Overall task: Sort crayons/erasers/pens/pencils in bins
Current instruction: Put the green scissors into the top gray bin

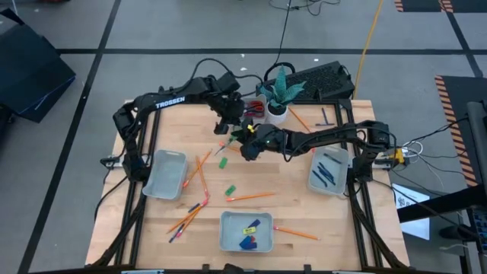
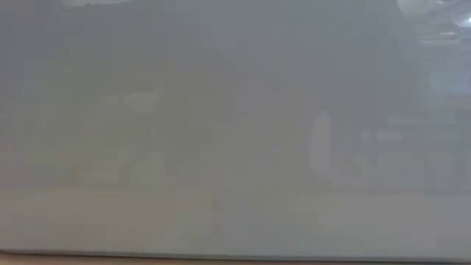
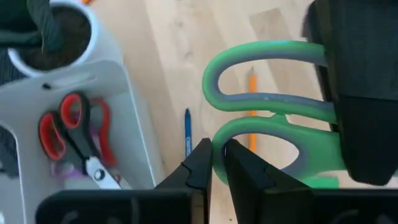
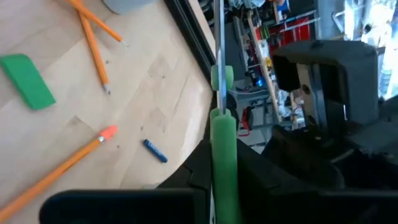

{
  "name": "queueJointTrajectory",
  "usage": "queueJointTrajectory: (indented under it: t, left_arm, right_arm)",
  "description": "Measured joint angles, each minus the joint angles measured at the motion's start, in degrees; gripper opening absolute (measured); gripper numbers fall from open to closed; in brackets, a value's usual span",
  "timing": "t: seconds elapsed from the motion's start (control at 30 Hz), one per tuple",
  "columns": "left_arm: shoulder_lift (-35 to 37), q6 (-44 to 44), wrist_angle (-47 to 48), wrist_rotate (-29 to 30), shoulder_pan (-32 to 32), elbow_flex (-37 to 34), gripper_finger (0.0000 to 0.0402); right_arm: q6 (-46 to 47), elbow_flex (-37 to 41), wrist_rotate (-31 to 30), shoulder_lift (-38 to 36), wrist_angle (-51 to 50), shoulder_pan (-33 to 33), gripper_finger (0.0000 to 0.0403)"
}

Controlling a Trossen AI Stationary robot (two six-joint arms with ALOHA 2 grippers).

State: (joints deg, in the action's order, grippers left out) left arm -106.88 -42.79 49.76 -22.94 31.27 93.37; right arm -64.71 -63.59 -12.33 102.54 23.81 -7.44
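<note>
High view: both grippers meet mid-table near the plant pot [image 1: 276,114], left gripper [image 1: 225,125] from the back-left, right gripper [image 1: 248,146] from the right. Low view is blanked out by a grey surface against the lens. Left wrist view fills in the handoff: green scissors [image 3: 267,118], held by their handle in the right gripper, sit at the left fingers [image 3: 202,163], which are nearly closed with the lower handle loop between them. Red scissors [image 3: 78,140] lie in a bin [image 3: 134,118] beside the pot. Right wrist view shows the scissors edge-on in its jaws. Pencils [image 1: 196,169] scattered left of centre, green eraser [image 1: 229,190] below the grippers, pens [image 1: 329,169] in the right bin [image 1: 329,173], erasers in the front bin [image 1: 246,231].
</note>
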Motion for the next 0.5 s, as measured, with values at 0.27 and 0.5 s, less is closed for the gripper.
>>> queueJointTrajectory:
  t: [0.27, 0.5]
  left_arm:
    - [0.1, 2.0, 7.2, 18.8, -0.9, 7.5, 0.0126]
    - [5.6, 4.3, 13.9, 18.1, 4.0, 14.9, 0.0204]
  right_arm:
    - [9.1, -3.8, -2.7, 0.2, -10.7, -0.6, 0.0030]
    - [17.4, -16.4, -2.1, 1.8, -26.4, -9.1, 0.0030]
